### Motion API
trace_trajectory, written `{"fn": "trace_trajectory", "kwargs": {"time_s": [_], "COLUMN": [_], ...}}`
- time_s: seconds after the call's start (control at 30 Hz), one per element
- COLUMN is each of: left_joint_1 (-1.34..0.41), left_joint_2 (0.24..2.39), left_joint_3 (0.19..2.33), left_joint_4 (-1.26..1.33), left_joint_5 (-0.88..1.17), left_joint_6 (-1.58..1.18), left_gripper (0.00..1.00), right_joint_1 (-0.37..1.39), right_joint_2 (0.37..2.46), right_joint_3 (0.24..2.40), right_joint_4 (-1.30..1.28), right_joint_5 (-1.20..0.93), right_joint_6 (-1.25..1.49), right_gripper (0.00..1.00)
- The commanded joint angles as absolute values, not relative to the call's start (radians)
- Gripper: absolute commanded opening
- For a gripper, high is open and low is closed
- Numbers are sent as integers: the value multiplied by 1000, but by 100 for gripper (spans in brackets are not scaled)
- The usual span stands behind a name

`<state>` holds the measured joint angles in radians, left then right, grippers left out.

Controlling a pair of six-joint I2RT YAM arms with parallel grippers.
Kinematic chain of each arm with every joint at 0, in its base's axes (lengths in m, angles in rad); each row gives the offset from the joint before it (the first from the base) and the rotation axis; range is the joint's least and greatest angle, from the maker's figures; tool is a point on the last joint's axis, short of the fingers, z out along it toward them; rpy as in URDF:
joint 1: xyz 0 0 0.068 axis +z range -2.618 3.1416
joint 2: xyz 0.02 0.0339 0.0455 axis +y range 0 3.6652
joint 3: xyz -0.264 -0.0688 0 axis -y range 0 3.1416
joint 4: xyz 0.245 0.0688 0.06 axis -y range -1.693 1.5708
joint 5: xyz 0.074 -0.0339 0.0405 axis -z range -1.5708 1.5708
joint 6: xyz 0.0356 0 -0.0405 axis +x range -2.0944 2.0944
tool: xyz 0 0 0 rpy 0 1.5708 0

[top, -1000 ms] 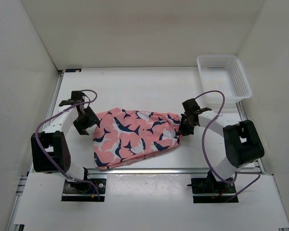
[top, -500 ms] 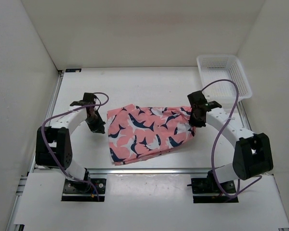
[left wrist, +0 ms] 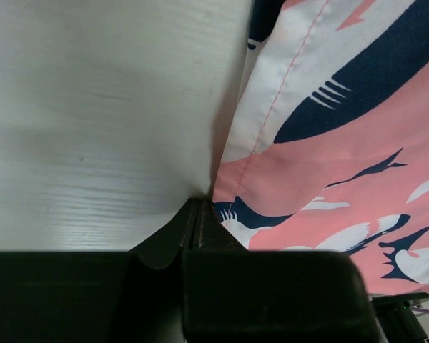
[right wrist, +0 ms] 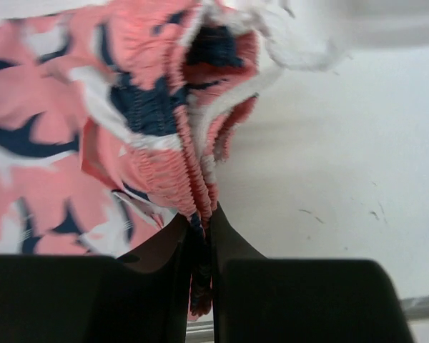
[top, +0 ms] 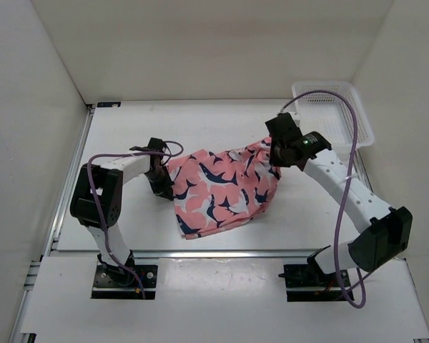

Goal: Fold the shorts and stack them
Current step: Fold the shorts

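Note:
The shorts (top: 225, 186) are salmon-pink with navy and white shark shapes, bunched in the middle of the table. Their right end is raised. My right gripper (top: 275, 157) is shut on the gathered elastic waistband; in the right wrist view the ruffled band (right wrist: 193, 179) runs down between the closed fingers of that gripper (right wrist: 200, 221). My left gripper (top: 162, 187) is shut at the shorts' left edge. In the left wrist view the tips of this gripper (left wrist: 198, 204) meet right beside a stitched hem corner (left wrist: 247, 161), and I see no cloth between them.
A white mesh basket (top: 350, 118) stands at the back right corner, just behind the right arm. White walls close in the table on three sides. A metal rail (top: 214, 251) runs along the near edge.
The right gripper has lifted and dragged the shorts to the right and away from me. The left gripper shut and followed rightward to the shorts' left edge.

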<state>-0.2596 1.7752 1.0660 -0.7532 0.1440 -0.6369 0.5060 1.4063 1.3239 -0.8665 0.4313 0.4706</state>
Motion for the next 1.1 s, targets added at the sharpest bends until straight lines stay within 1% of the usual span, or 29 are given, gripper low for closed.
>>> {"fn": "trace_trajectory", "kwargs": {"time_s": [0.0, 0.23, 0.33, 0.47, 0.73, 0.87, 0.9, 0.97, 1.0, 1.03, 1.07], "left_joint_1": [-270, -270, -270, -270, -270, -270, -259, -235, -204, -187, -172], "left_joint_2": [1798, 1789, 1770, 1761, 1750, 1727, 1704, 1680, 1651, 1632, 1614], "left_joint_3": [1097, 1106, 1115, 1106, 1097, 1097, 1097, 1097, 1097, 1097, 1106], "left_joint_4": [-715, -706, -706, -706, -706, -706, -706, -724, -724, -741, -767], "left_joint_5": [153, 172, 172, 172, 163, 172, 187, 221, 221, 221, 230], "left_joint_6": [-646, -646, -646, -646, -646, -646, -646, -646, -646, -637, -624], "left_gripper": [10, 10, 10, 10, 10, 10, 10, 23, 33, 49, 57], "right_joint_1": [601, 901, 983, 1029, 1040, 1049, 1049, 1049, 1049, 1049, 1049], "right_joint_2": [1416, 1672, 1801, 1942, 2072, 2111, 2111, 2096, 2082, 2065, 2030], "right_joint_3": [1446, 1678, 1781, 1861, 1996, 2016, 2025, 2013, 2000, 1979, 1968], "right_joint_4": [-916, -937, -946, -936, -894, -873, -864, -845, -818, -805, -796], "right_joint_5": [414, 405, 428, 437, 359, 307, 307, 292, 291, 272, 272], "right_joint_6": [479, 526, 526, 517, 495, 495, 495, 495, 495, 495, 495], "right_gripper": [0, 0, 0, 0, 0, 0, 6, 38, 73, 82, 84]}}
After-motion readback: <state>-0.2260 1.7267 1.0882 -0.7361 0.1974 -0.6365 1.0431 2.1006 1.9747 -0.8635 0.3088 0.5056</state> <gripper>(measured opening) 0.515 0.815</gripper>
